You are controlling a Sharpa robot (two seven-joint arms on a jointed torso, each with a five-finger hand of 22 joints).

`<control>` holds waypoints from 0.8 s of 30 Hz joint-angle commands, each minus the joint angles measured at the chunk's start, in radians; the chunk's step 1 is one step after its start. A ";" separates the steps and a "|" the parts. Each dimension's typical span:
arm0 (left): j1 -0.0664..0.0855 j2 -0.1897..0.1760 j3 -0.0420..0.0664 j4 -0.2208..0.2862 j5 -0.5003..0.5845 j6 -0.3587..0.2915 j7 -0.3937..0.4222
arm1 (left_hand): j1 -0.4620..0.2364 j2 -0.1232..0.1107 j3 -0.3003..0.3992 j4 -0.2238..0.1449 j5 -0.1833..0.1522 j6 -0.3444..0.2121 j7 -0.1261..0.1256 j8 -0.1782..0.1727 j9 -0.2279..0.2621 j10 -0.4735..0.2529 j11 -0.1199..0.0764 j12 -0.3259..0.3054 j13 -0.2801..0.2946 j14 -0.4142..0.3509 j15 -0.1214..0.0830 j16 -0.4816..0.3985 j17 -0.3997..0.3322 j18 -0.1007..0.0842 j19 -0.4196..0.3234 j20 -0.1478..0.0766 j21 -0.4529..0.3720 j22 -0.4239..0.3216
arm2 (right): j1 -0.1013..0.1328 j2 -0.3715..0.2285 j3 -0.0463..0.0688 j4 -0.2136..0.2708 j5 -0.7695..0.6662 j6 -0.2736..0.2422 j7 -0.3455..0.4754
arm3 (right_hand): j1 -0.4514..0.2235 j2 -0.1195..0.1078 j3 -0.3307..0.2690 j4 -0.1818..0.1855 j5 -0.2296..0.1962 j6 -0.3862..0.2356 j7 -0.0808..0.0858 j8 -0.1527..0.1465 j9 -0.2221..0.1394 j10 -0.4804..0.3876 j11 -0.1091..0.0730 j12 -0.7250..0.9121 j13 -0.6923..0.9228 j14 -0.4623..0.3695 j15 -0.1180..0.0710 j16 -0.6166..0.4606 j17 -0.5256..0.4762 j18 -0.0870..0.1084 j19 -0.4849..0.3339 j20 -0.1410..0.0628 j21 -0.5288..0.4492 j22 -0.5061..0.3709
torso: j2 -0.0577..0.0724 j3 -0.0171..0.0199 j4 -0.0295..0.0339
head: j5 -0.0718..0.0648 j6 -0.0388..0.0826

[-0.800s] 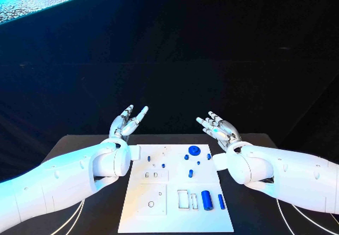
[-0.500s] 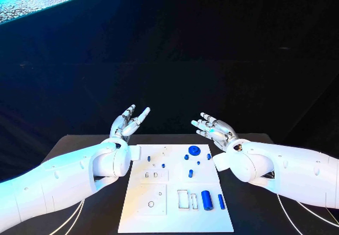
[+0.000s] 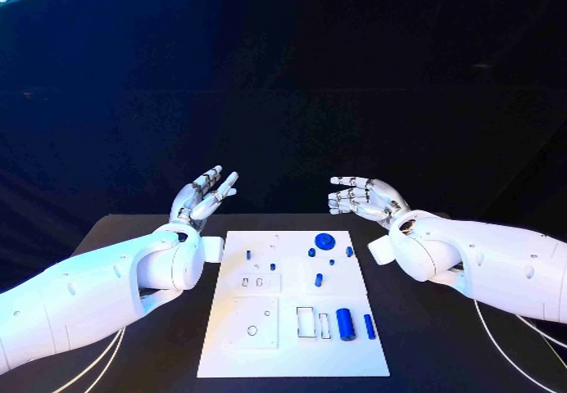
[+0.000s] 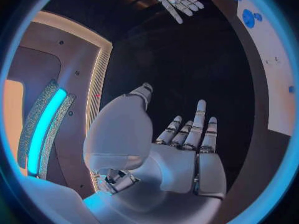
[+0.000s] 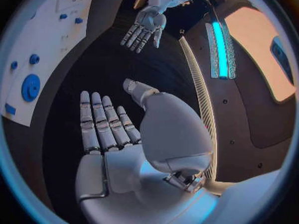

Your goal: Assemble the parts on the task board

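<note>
A: Where is the board (image 3: 296,344) at this moment?
B: It lies flat in the middle of the black counter (image 3: 142,246), between the two arms. It is a long white plate.
A: And the parts?
B: They are on the board. A big round blue disc (image 3: 325,241) is near the far edge, with some small blue pieces (image 3: 313,253) beside it. Nearer to the robot, a blue cylinder (image 3: 345,324) lies beside a thinner blue bar (image 3: 369,326), both on the right side of the board.
A: What does the left hand (image 3: 203,195) do?
B: It is raised above the far left corner of the board. The fingers are straight and spread apart, and it holds nothing. The left wrist view shows the same, with an empty palm (image 4: 184,167).
A: And the right hand (image 3: 366,199)?
B: It hovers beyond the far right corner of the board, not touching it. Its fingers are apart, a little bent and pointing toward the left hand, and nothing is in them
</note>
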 commanded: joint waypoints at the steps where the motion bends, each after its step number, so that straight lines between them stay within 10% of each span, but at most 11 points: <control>1: 0.001 -0.017 0.002 0.030 0.008 0.039 0.059 | 0.025 0.013 0.028 -0.001 -0.003 0.064 0.140 0.022 0.014 0.086 0.035 0.017 0.009 0.054 -0.017 0.024 0.003 0.007 0.145 -0.002 0.061 0.029 | 0.011 -0.001 0.001 -0.010 -0.176 -0.003 -0.005 | 0.019 -0.004 0.035 -0.017 0.003 0.133 0.134 0.038 0.023 0.102 -0.014 -0.002 -0.008 0.085 -0.021 0.014 0.003 0.026 0.060 -0.003 0.022 0.003 | 0.024 0.0020 0.0054 | 0.000 0.000; 3: 0.002 -0.030 0.002 0.046 0.015 0.044 0.064 | 0.040 0.031 0.048 -0.005 -0.002 0.157 0.149 0.056 0.035 0.282 0.050 0.069 0.031 0.150 -0.036 0.070 0.021 0.035 0.339 -0.003 0.145 0.067 | 0.018 -0.001 0.002 -0.012 -0.217 0.004 -0.029 | 0.017 -0.012 0.052 -0.021 0.003 0.183 0.128 0.043 0.025 0.132 -0.020 -0.017 -0.009 0.121 -0.030 0.015 0.001 0.031 0.087 -0.008 0.034 0.005 | 0.033 0.0034 0.0067 | 0.001 0.002; 9: 0.005 -0.072 0.004 0.103 0.014 0.099 0.056 | 0.094 0.018 0.070 -0.014 -0.004 0.460 0.125 0.179 0.105 0.621 0.007 0.145 0.043 0.307 -0.085 0.119 0.045 0.087 0.464 -0.006 0.194 0.071 | 0.042 -0.001 0.003 -0.024 -0.422 0.083 -0.160 | -0.009 -0.041 0.052 -0.013 -0.044 0.291 0.103 0.049 0.026 0.227 -0.050 -0.040 -0.005 0.266 -0.071 0.043 0.014 0.036 0.174 -0.042 0.097 0.032 | 0.058 0.0038 0.0124 | -0.003 0.002; 19: 0.009 -0.129 0.007 0.197 -0.043 0.162 0.012 | 0.163 -0.020 0.100 -0.020 -0.003 0.537 0.090 0.225 0.130 0.765 -0.033 0.122 0.040 0.465 -0.136 0.165 0.099 0.094 0.648 -0.054 0.272 0.084 | 0.074 0.004 0.003 -0.022 -0.807 0.130 -0.341 | -0.002 -0.084 0.041 -0.014 -0.051 0.419 0.038 0.057 0.030 0.427 -0.126 -0.082 -0.002 0.561 -0.171 0.176 0.159 0.035 0.320 -0.144 0.356 0.188 | 0.099 0.0060 0.0212 | -0.020 0.017; 24: 0.010 -0.139 0.010 0.227 -0.050 0.173 0.002 | 0.169 -0.027 0.102 -0.021 -0.003 0.538 0.090 0.226 0.132 0.773 -0.035 0.113 0.039 0.472 -0.138 0.164 0.105 0.094 0.670 -0.062 0.284 0.087 | 0.078 0.016 0.003 -0.017 -0.958 0.140 -0.400 | -0.018 -0.107 0.044 0.001 -0.049 0.439 0.025 0.048 0.034 0.449 -0.138 -0.096 0.000 0.631 -0.191 0.264 0.242 0.034 0.357 -0.165 0.440 0.244 | 0.112 0.0029 0.0246 | -0.027 0.021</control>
